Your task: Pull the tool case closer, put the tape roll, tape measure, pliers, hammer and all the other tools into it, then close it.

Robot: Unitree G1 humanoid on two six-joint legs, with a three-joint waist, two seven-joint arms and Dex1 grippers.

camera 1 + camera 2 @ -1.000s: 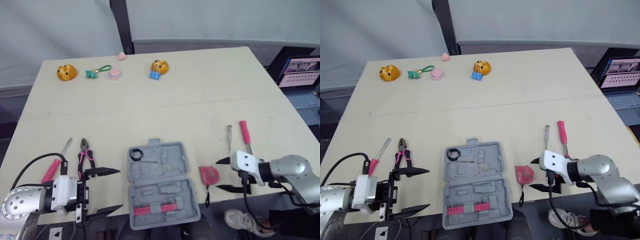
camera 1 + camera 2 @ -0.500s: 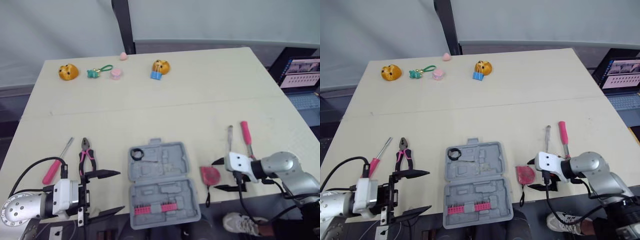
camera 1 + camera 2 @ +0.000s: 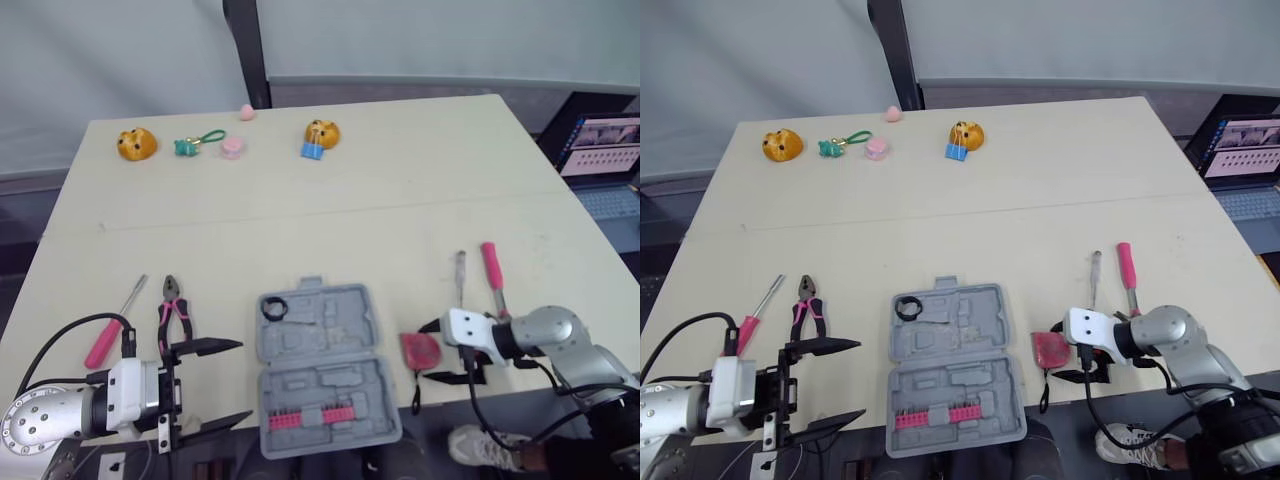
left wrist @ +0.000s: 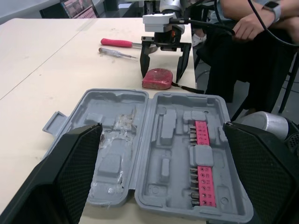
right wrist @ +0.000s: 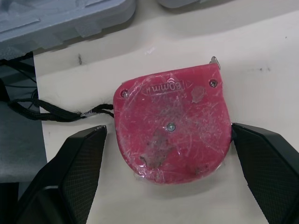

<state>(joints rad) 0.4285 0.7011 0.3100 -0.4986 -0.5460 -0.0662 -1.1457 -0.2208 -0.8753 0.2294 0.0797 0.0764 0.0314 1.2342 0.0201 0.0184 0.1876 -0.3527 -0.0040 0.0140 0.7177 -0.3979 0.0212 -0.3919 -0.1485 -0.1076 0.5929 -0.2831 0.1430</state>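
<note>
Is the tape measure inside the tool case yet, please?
No, the tape measure lies on the table beside the tool case.

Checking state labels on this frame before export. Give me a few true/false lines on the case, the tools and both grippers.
1. The grey plastic tool case lies open on the table. True.
2. The red tape measure is inside the case. False: it lies on the table to the right of the case, flanked by the right gripper's open fingers.
3. The black tape roll sits in a far corner of the case. True.
4. The left gripper is shut on the pink-and-black pliers. False: it is open and empty, and the pliers lie on the table.
5. A pink-handled screwdriver lies to the left of the pliers. True.
</note>
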